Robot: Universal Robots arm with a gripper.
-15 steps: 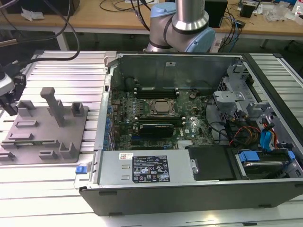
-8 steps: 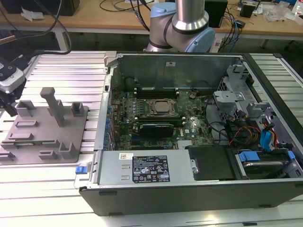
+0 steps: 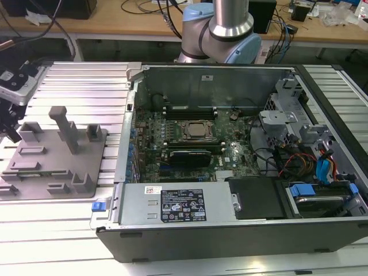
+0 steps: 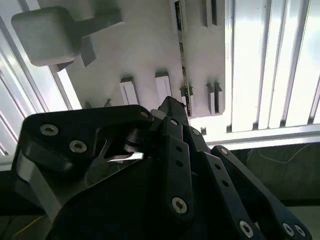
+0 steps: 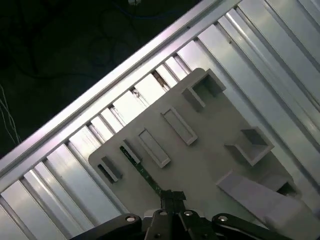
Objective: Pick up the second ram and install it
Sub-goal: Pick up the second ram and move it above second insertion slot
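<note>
Here second ram point(image 5: 141, 171) edge-up in fixture point(image 5: 210, 160); long axis toward end effector point(image 5: 171, 196).

Low blocks point(image 5: 154, 147) flank the second ram point(image 5: 142, 172) on the grey tray point(image 3: 57, 167) at the exterior view's left; a tall post point(image 3: 66, 129) rises mid-tray. Open ribbed table point(image 3: 86, 86) lies on its far side. Inside the open case point(image 3: 230, 241), cables point(image 3: 287, 158) crowd the exterior view's right side

From my remote console: an open black computer case point(image 3: 230, 244) lies on the ribbed aluminium desk point(image 3: 80, 86), just beside a grey plastic fixture tray point(image 3: 57, 164) with upright posts.
</note>
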